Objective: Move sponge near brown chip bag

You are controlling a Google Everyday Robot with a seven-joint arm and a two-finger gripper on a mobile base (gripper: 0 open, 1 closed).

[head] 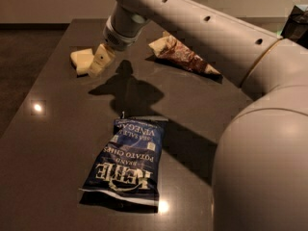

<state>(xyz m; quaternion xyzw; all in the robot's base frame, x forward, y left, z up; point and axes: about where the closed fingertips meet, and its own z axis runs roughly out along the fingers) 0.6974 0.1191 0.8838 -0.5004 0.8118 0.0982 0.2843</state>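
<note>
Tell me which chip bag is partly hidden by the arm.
The brown bag, at the far side: the arm crosses over it. The blue bag lies fully in view. The gripper is beside the sponge.

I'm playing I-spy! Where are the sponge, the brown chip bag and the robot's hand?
sponge (79, 59): camera view, its top face.
brown chip bag (180, 56): camera view, crinkled middle.
hand (98, 65): camera view, its tip, right beside the sponge.
</note>
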